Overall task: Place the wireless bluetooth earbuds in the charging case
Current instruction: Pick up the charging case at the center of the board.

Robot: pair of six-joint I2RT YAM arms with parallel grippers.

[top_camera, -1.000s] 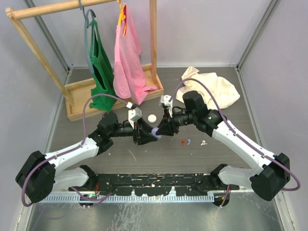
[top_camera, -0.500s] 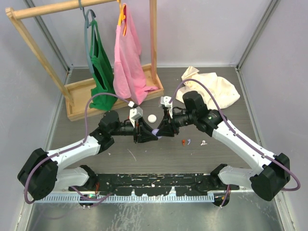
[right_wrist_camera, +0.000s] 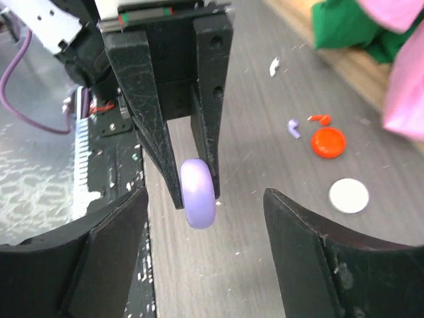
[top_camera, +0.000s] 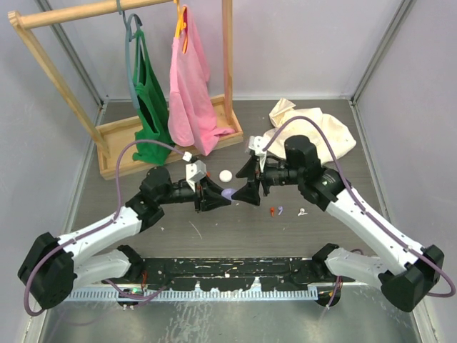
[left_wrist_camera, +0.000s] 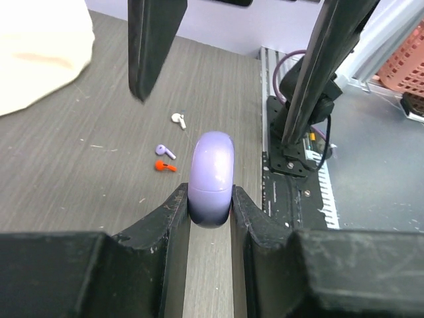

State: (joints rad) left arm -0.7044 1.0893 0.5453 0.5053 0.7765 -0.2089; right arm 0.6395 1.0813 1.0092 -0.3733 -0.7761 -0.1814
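The left fingers (left_wrist_camera: 175,216) clamp a lilac charging case (left_wrist_camera: 211,173) on edge over the tabletop's (top_camera: 235,230) middle. The right fingers (top_camera: 250,191) gape wide and empty, facing the case. The wireless bluetooth earbuds (top_camera: 280,211) lie loose slightly toward the right edge.

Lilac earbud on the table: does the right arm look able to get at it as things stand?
Probably yes. The right tool is open and empty, and the lilac earbud lies uncovered close by. Only the red earbud right beside it may hinder a clean grip.
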